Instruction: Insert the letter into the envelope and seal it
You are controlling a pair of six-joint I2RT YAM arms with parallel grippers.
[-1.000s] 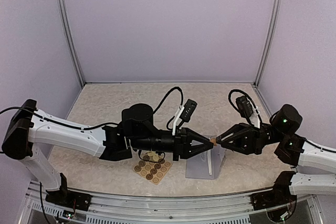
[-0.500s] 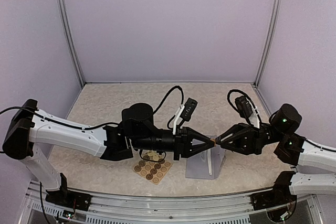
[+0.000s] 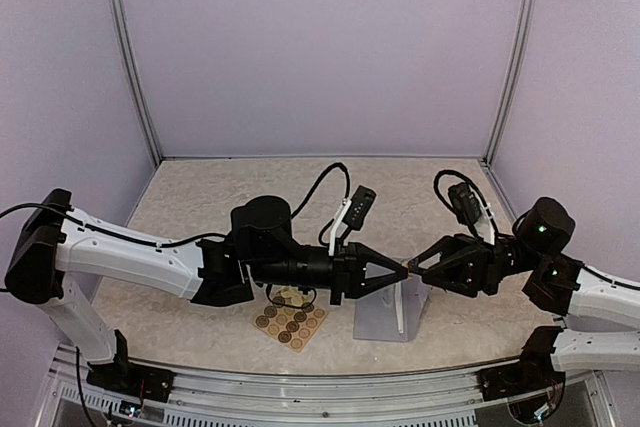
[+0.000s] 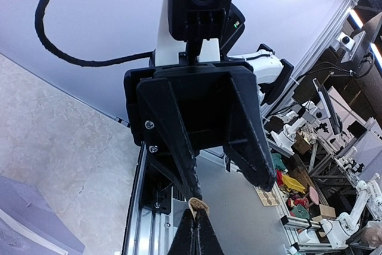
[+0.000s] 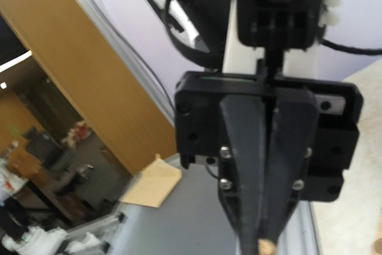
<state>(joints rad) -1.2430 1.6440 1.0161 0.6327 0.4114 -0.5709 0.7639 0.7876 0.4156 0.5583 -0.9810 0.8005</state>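
Observation:
The grey-lavender envelope [image 3: 385, 317] lies flat on the table below the point where both grippers meet; a corner of it shows in the left wrist view [image 4: 24, 207]. I cannot make out the letter. My left gripper [image 3: 403, 271] [image 4: 200, 214] is shut on a small round brown sticker [image 4: 199, 206] that pokes out of its tips. The right wrist view shows that sticker [image 5: 267, 244] at the tip of the shut left gripper [image 5: 265, 240]. My right gripper [image 3: 413, 268] [image 4: 231, 190] faces it tip to tip and is open, one finger right beside the sticker.
A tan sheet of round brown stickers [image 3: 290, 322] lies under my left forearm, left of the envelope. The metal rail [image 3: 320, 392] runs along the table's near edge. Lavender walls enclose the back and sides.
My left gripper has closed fully on the sticker. My right gripper's jaws have spread wider around it. Both arms have barely moved.

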